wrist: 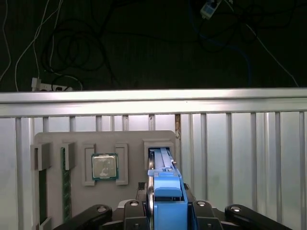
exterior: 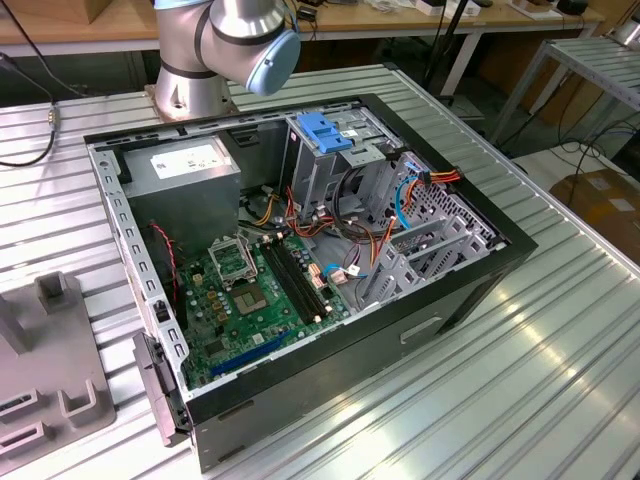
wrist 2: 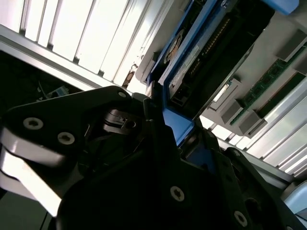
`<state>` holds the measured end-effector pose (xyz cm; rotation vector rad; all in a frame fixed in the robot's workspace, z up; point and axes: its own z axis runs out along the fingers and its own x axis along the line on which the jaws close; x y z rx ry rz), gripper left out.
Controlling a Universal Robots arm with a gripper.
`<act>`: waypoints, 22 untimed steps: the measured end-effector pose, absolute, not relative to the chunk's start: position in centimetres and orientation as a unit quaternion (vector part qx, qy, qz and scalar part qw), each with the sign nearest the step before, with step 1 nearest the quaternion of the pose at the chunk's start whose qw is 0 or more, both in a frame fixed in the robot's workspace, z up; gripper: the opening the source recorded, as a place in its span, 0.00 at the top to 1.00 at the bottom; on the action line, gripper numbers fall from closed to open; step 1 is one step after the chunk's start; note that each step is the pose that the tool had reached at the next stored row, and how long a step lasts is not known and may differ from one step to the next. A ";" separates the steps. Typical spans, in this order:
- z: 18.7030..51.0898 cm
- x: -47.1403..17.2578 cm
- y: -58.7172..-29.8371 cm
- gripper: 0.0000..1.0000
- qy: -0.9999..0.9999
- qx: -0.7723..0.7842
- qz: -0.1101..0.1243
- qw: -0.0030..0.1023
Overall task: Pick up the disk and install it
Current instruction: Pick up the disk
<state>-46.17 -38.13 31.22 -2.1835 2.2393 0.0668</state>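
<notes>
Plastic in a thin blue band rims the disk [wrist: 165, 187], which stands on edge with its far end in a slot of a grey holder [wrist: 129, 139]. The pincer [wrist: 167, 203] is closed on the near end, a black finger pressed against each side; the second wrist view shows the same grip on the disk [wrist 2: 206, 52]. Beside the slot the holder carries a processor chip [wrist: 104, 167] and a memory stick [wrist: 63, 177]. The holder lies on a slatted metal surface [wrist: 240, 158]. In the exterior view an open computer case [exterior: 300, 260] lies before the arm's base [exterior: 230, 45].
</notes>
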 end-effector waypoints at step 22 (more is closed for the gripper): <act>36.1 -46.2 -38.1 0.63 0.716 -0.698 0.021 0.007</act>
